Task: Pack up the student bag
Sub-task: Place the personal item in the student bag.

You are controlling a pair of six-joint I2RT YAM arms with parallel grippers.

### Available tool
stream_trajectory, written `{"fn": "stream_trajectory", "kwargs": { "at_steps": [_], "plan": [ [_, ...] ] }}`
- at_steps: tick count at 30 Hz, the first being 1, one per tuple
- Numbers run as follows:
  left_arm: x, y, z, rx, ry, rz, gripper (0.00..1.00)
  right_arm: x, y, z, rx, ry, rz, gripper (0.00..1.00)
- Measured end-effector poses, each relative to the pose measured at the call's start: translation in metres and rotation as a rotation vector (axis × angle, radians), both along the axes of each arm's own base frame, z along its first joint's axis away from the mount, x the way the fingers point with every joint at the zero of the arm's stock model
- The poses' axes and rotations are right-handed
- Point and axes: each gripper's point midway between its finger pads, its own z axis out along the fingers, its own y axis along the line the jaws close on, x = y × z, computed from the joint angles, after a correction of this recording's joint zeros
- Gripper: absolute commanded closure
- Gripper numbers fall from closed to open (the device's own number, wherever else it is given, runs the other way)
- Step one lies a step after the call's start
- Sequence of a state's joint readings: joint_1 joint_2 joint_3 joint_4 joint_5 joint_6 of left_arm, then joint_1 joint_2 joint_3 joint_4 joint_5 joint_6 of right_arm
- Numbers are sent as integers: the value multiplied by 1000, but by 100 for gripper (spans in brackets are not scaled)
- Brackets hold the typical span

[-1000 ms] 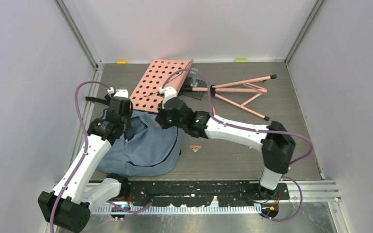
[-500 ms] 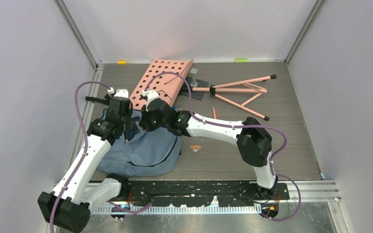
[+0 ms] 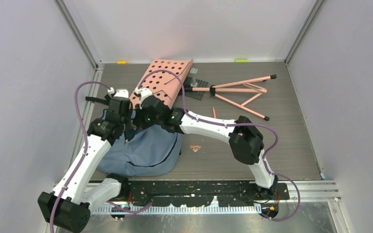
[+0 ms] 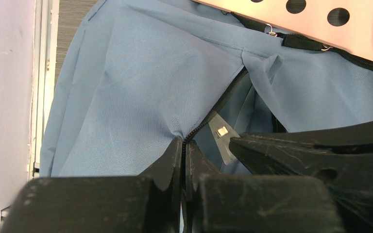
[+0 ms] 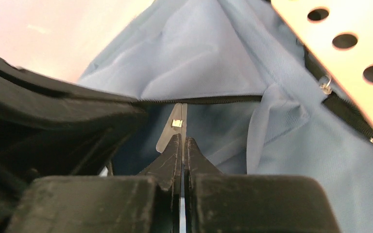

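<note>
Where the overhead view looks down, the student bag (image 3: 148,150) lies slumped on the desk (image 3: 272,145) at near left. Its far end sits at the lower edge of a pink perforated board (image 3: 167,77). Both arms reach over that end: left hand (image 3: 125,132) from the left, right hand (image 3: 136,124) from the right, tips nearly meeting on the bag's top. Fingers too small to read here. A pink folding stand (image 3: 238,90) lies well apart, far right.

Left wrist view: left hand (image 4: 183,148) pressed together, pinching blue fabric where the black zipper line ends. Bag fills the frame beneath and ahead. Right hand (image 4: 315,145) comes in from the right, its tip holding a small, flat, greyish piece.

Right wrist view: right hand (image 5: 182,145) pressed together, nipping the small, flat piece just below the zipper line. Bag spreads directly ahead. Left hand (image 5: 53,111) just beside, at left. The pink perforated board (image 5: 349,43) overhangs upper right.
</note>
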State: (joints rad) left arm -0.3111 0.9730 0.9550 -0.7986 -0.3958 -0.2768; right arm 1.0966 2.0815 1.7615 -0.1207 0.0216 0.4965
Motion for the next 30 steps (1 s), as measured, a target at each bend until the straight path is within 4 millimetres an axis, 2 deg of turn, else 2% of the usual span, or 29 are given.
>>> {"fn": "stream_trajectory", "kwargs": {
  "at_steps": [9,14,18,22,27,30],
  "plan": [
    [0,-1,0,-4,0,-4,100,-17,-16,-56,-77,94,8,99],
    [0,-1,0,-5,0,-4,100,-16,-8,-49,-30,92,13,99],
    [0,-1,0,-5,0,-4,100,-10,11,-43,29,73,31,97],
    [0,-1,0,-5,0,-4,100,-5,27,-47,64,64,45,83],
    [0,-1,0,-5,0,-4,100,-4,32,-56,73,73,50,60],
    [0,-1,0,-5,0,-4,100,-4,34,-53,86,68,53,54]
  ]
}}
